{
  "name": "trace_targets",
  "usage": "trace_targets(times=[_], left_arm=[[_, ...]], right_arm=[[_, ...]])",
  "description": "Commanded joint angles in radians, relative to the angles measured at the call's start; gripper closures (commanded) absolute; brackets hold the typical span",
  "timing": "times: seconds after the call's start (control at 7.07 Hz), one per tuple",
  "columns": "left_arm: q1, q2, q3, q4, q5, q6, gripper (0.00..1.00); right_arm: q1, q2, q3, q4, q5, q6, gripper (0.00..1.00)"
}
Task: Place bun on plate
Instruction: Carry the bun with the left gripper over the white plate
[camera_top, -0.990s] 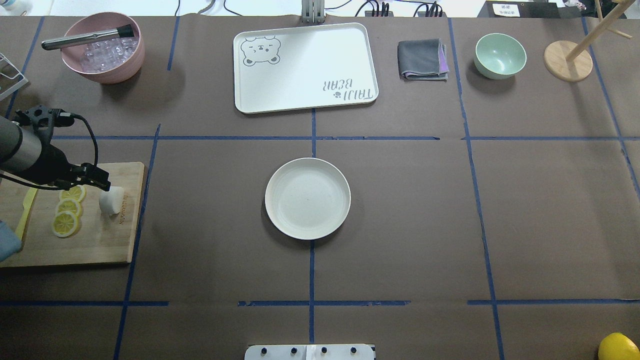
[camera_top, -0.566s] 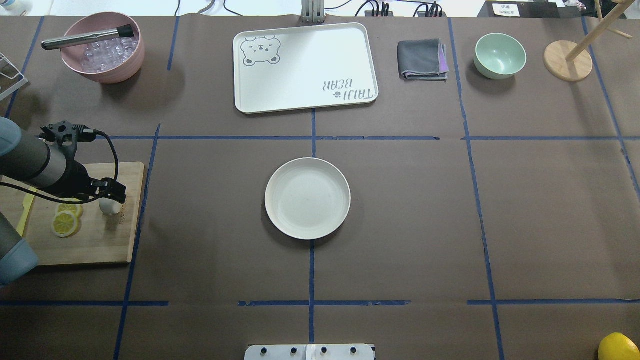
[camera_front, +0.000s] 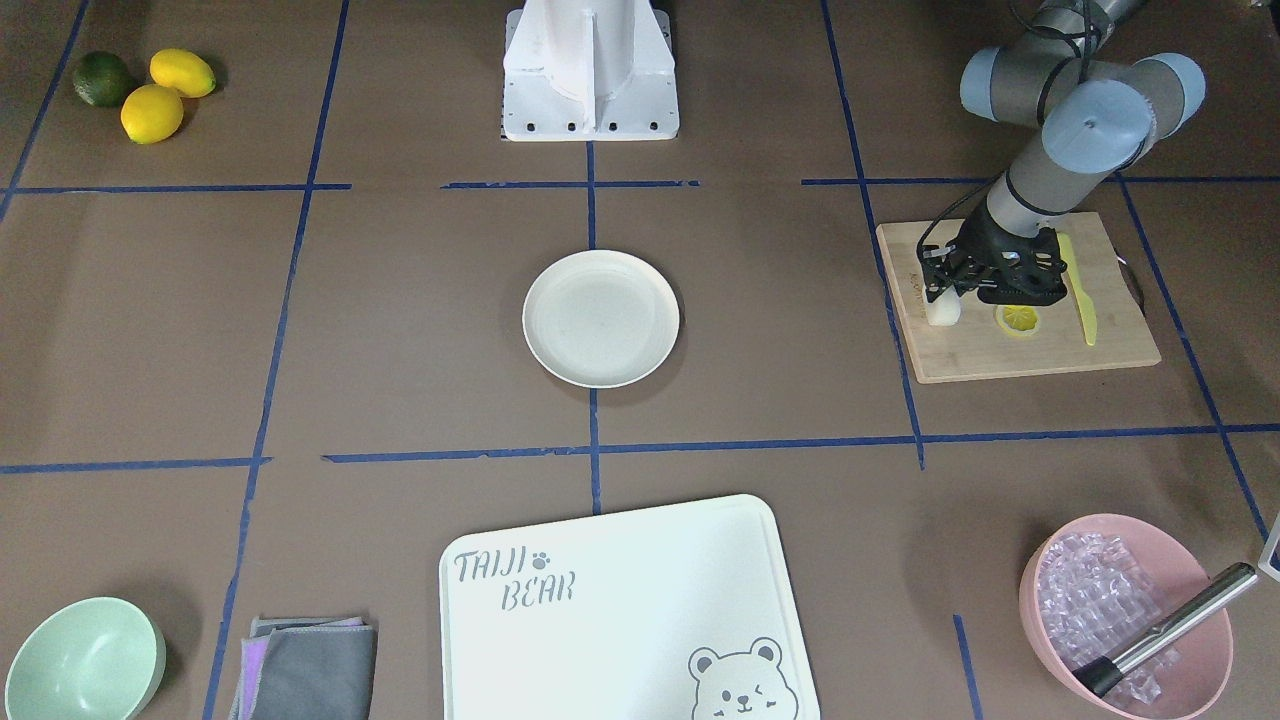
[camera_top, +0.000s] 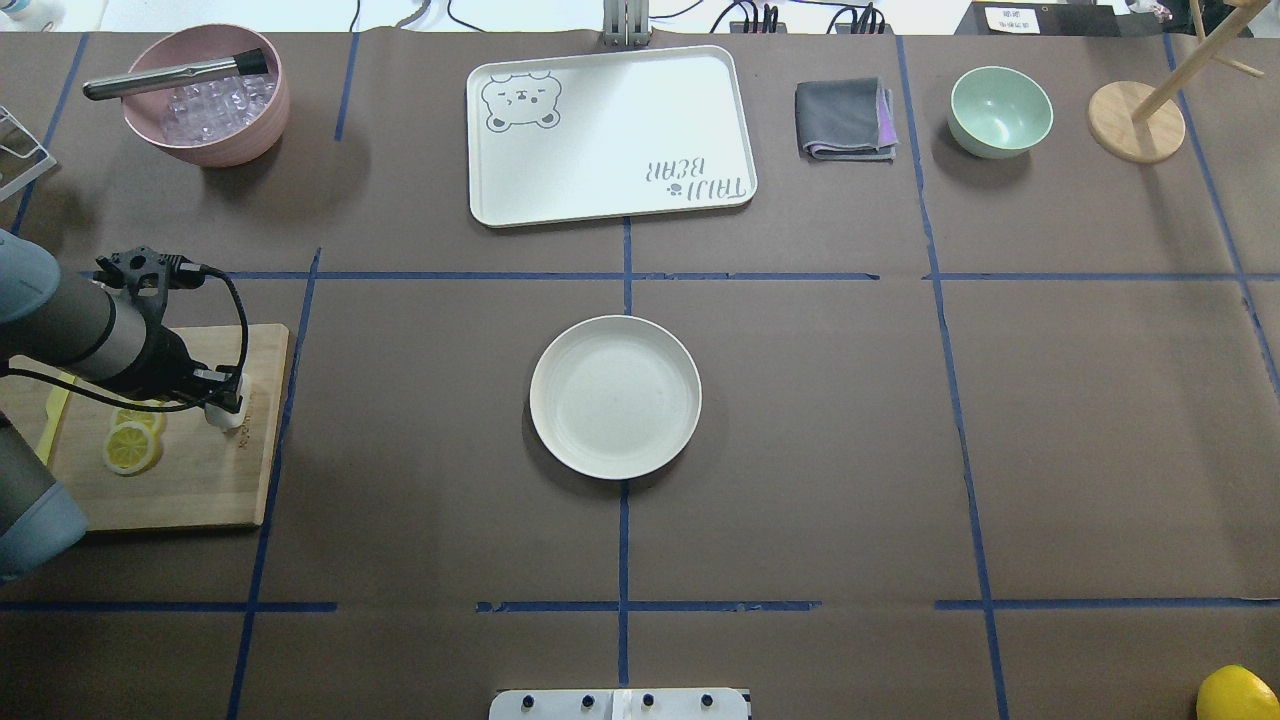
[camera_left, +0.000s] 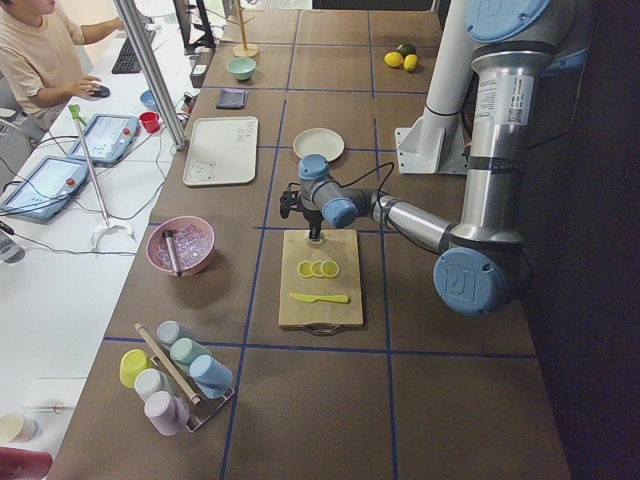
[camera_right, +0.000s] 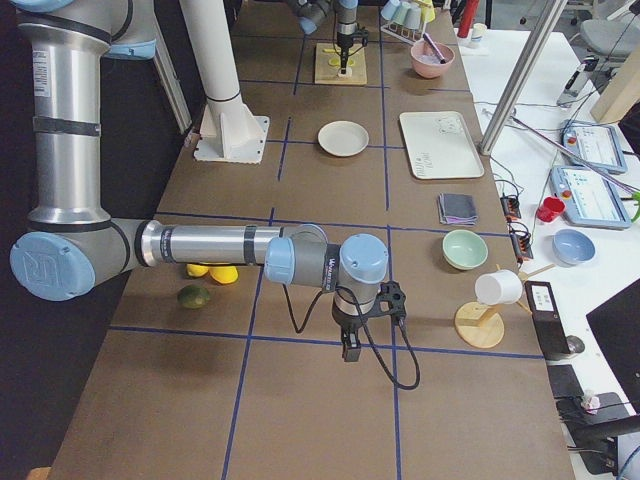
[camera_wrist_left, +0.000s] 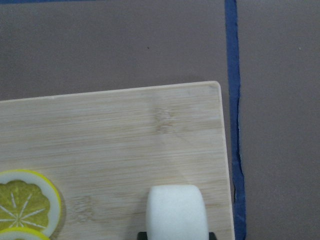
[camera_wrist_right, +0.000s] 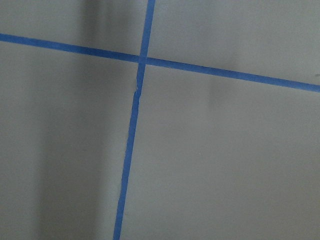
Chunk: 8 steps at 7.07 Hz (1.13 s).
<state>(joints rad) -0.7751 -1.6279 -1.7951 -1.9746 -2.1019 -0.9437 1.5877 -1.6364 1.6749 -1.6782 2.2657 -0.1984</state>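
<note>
The bun (camera_wrist_left: 176, 212) is a small white roll standing on the wooden cutting board (camera_top: 190, 480) near its corner, also visible as the bun (camera_front: 942, 312) and the bun (camera_top: 228, 416). My left gripper (camera_top: 225, 400) is down over it, its black fingers pressed against both sides of the roll, as the left wrist view shows at its bottom edge. The cream plate (camera_top: 615, 397) lies bare at the table's centre, well apart from the board. My right gripper (camera_right: 352, 350) hangs over bare table at the far end; I cannot tell whether it is open or shut.
Lemon slices (camera_top: 130, 447) and a yellow knife (camera_front: 1080, 290) share the board. At the operators' side stand a pink bowl of ice (camera_top: 205, 95), a white tray (camera_top: 610, 135), a folded cloth (camera_top: 845, 118), a green bowl (camera_top: 1000, 110) and a wooden stand (camera_top: 1135, 120). Whole lemons (camera_front: 150, 100) lie by the robot's base.
My left gripper moved across the board to the bun, came down over it, and its fingers now sit against the roll's sides. The bun has stayed in place.
</note>
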Motion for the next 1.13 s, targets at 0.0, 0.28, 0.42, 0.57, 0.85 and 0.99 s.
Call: trace_targets(times=[0.0, 0.28, 0.42, 0.57, 0.85, 0.99], left_arm=[[-0.001, -0.103, -0.053, 0.149, 0.002, -0.009, 0.73], [0.028, -0.338, -0.067, 0.384, 0.005, -0.146, 0.73], [0.106, -0.433, -0.054, 0.428, 0.035, -0.267, 0.73], [0.175, -0.525, -0.012, 0.43, 0.109, -0.367, 0.72], [0.247, -0.733, 0.194, 0.415, 0.175, -0.476, 0.71], [0.281, -0.766, 0.257, 0.396, 0.204, -0.48, 0.71]], right_arm=[[0.0, -0.008, 0.012, 0.0, 0.0, 0.001, 0.0], [0.0, -0.01, 0.013, 0.0, 0.0, 0.001, 0.0], [0.0, -0.008, 0.013, 0.0, 0.0, 0.001, 0.0], [0.0, -0.008, 0.013, 0.0, 0.0, 0.001, 0.0], [0.0, -0.008, 0.013, 0.0, 0.0, 0.001, 0.0], [0.0, -0.008, 0.013, 0.0, 0.0, 0.001, 0.0]])
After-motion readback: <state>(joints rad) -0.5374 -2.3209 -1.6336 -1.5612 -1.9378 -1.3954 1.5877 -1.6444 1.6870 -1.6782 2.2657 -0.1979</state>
